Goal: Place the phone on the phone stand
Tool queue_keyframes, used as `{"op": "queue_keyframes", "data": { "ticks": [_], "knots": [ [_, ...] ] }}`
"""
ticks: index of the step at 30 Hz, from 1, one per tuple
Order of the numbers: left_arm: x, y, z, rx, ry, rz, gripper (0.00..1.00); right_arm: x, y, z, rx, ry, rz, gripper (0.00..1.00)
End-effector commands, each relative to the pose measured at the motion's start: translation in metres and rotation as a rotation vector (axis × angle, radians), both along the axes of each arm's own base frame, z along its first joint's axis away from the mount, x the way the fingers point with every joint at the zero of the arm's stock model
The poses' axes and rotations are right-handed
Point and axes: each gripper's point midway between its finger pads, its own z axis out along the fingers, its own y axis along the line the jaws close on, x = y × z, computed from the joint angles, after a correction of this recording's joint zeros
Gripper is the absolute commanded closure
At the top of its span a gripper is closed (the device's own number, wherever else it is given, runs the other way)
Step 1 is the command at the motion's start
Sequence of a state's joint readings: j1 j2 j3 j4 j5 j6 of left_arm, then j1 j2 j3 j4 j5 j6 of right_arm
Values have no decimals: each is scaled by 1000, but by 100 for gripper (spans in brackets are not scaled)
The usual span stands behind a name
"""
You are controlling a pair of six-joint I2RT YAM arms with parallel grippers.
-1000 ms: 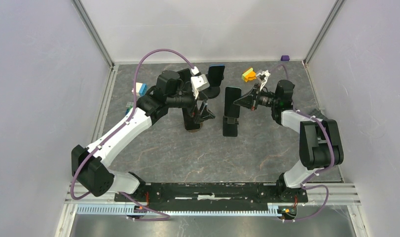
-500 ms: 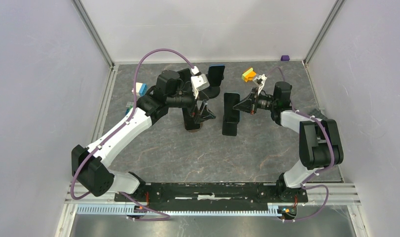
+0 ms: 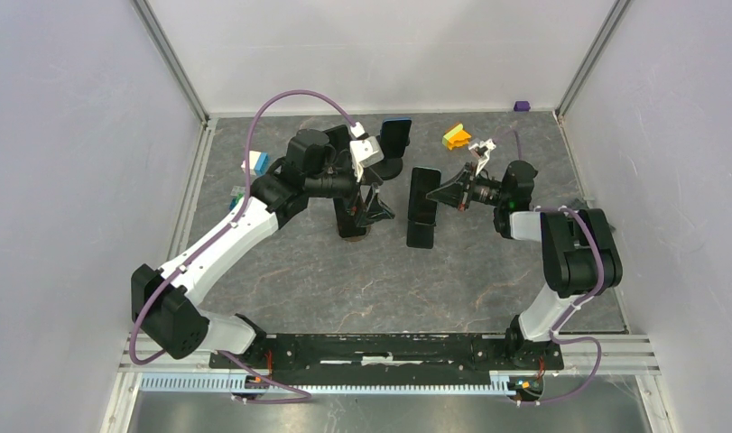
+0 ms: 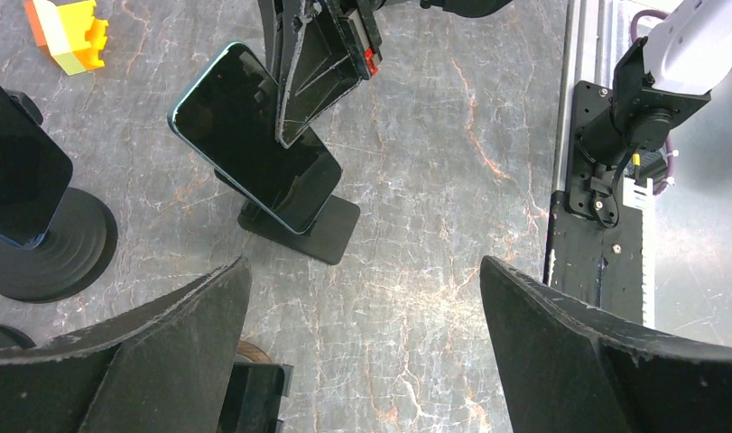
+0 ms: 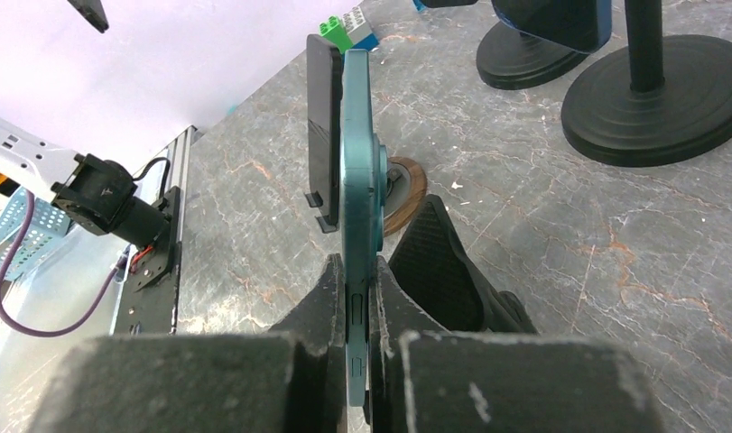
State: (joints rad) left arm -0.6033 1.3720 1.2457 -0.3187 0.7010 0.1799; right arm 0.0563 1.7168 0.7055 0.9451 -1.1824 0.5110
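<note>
The phone (image 3: 423, 191), dark-screened with a teal frame, is held upright in my right gripper (image 3: 439, 192), which is shut on its edge. It stands right against the back plate of the black phone stand (image 3: 421, 236), lower end near the base. In the right wrist view the phone (image 5: 357, 171) is edge-on beside the stand's plate (image 5: 323, 126), with my right gripper (image 5: 357, 271) clamped on it. In the left wrist view the phone (image 4: 254, 135) leans above the stand's base (image 4: 303, 225). My left gripper (image 3: 373, 204) is open and empty, left of the stand; its jaws also show wide apart in its own view (image 4: 364, 266).
A second phone (image 3: 396, 135) sits on a round-based stand (image 3: 386, 167) at the back. A post on a wooden disc (image 3: 353, 233) stands under my left gripper. A yellow-orange brick (image 3: 455, 136), a purple brick (image 3: 522, 105) and blue (image 3: 256, 163) and green (image 3: 236, 192) bricks lie about.
My right wrist has shifted slightly and the phone is a little lower than at first, closer to the stand's plate. The left arm has not moved.
</note>
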Motion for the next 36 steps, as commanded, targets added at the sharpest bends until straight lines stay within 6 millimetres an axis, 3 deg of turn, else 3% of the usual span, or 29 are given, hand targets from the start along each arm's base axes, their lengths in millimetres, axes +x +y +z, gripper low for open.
{"op": "queue_keyframes", "data": {
  "ticks": [1, 32, 36],
  "knots": [
    [-3, -4, 10, -37, -1, -19, 0, -2, -2, 15, 19, -81, 25, 100],
    [-4, -6, 7, -39, 19, -25, 0, -2, -6, 2, 35, -58, 21, 98],
    [-4, -7, 6, -40, 22, -26, 0, 2, -8, -8, 3, -49, 9, 97]
  ]
}}
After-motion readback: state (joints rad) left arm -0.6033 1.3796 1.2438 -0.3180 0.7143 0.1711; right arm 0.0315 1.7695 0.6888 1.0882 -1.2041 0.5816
